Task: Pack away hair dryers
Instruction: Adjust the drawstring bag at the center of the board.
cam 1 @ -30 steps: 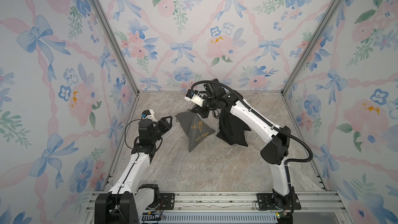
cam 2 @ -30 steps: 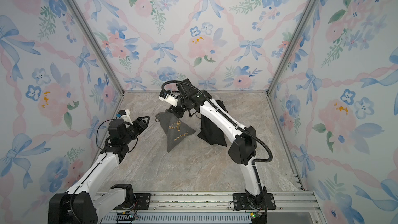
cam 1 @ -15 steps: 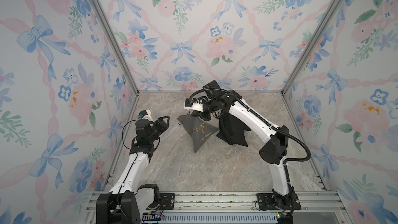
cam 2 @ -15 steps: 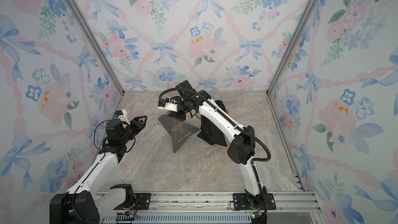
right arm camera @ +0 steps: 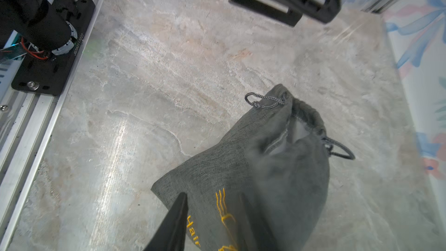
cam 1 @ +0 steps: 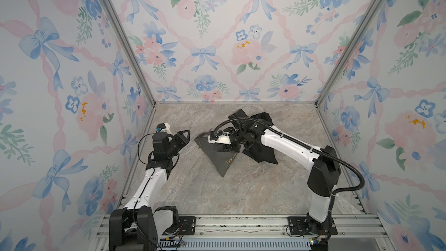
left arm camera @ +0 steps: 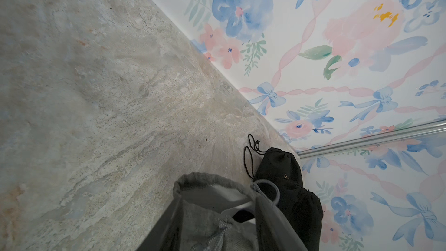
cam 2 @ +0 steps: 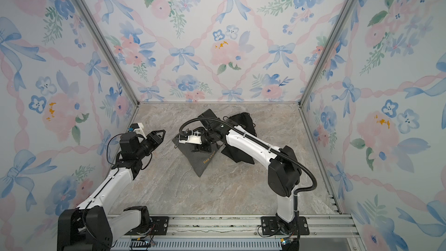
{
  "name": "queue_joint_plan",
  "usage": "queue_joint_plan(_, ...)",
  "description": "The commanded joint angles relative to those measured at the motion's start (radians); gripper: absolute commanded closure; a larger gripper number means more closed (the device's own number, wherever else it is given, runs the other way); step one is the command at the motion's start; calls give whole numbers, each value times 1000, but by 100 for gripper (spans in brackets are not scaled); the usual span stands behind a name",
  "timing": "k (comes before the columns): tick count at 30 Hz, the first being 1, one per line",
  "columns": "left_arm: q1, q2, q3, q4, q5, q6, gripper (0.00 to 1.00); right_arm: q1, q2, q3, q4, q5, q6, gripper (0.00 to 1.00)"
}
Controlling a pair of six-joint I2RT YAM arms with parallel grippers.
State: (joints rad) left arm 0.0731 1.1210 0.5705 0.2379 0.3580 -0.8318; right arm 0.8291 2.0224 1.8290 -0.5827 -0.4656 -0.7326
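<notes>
No hair dryers show plainly. A grey drawstring pouch (cam 1: pixel 224 165) (cam 2: pixel 202 165) with yellow "Hair dryer" lettering lies on the stone floor. Its mouth faces my left gripper (cam 1: pixel 187 133), which stands open a short way off, with nothing in it. In the left wrist view the pouch mouth (left arm camera: pixel 205 187) gapes beyond the blurred fingers (left arm camera: pixel 169 223), and something white shows inside. My right gripper (right arm camera: pixel 214 196) hangs just over the pouch's lettered side (right arm camera: pixel 229 165), jaws apart, gripping nothing. In both top views the right wrist hides that part of the pouch.
A black drawstring pouch (cam 1: pixel 260 153) (left arm camera: pixel 284 170) lies bulging behind the right arm, near the back wall. Flowered walls close the floor on three sides. An aluminium rail (cam 1: pixel 241 225) carries both arm bases along the front.
My right gripper has come down with the grey pouch hanging from it and has opened; the pouch now lies on the floor. The left gripper has hardly moved.
</notes>
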Motion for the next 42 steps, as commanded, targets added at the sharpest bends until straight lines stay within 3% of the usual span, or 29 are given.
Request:
queue_joint_plan(1, 3, 14, 16, 36, 24, -6, 50, 13, -21, -39, 219, -50, 127, 63)
queue_joint_plan(5, -1, 32, 2, 63, 33, -24, 50, 19, -29, -66, 336, -22, 248, 60)
queue_joint_plan(8, -1, 35, -4, 63, 27, -21, 50, 18, -80, -182, 545, 60, 413, 52)
queue_joint_plan(10, -1, 38, -6, 64, 27, -25, 50, 26, -115, -265, 651, 188, 518, 47)
queue_joint_plan(14, -1, 46, 1, 64, 27, -20, 49, 74, -166, -388, 688, 415, 649, 43)
queue_joint_plan(18, -2, 48, 3, 66, 29, -21, 49, 166, -182, -497, 714, 595, 626, 43)
queue_joint_plan(23, -4, 44, 2, 67, 37, -23, 49, 229, -111, -477, 657, 670, 613, 43)
queue_joint_plan(28, -4, 25, -4, 68, 40, -21, 49, 248, -39, -478, 681, 831, 560, 43)
queue_joint_plan(35, -2, 5, -11, 67, 32, -21, 49, 240, 49, -438, 669, 836, 519, 46)
queue_joint_plan(38, -3, 6, -5, 66, 31, -26, 49, 230, 77, -424, 666, 842, 525, 53)
queue_joint_plan(40, -2, 9, 2, 67, 33, -27, 49, 210, 80, -427, 668, 851, 543, 74)
queue_joint_plan(42, -2, 7, 6, 67, 33, -26, 49, 185, 70, -440, 667, 860, 568, 85)
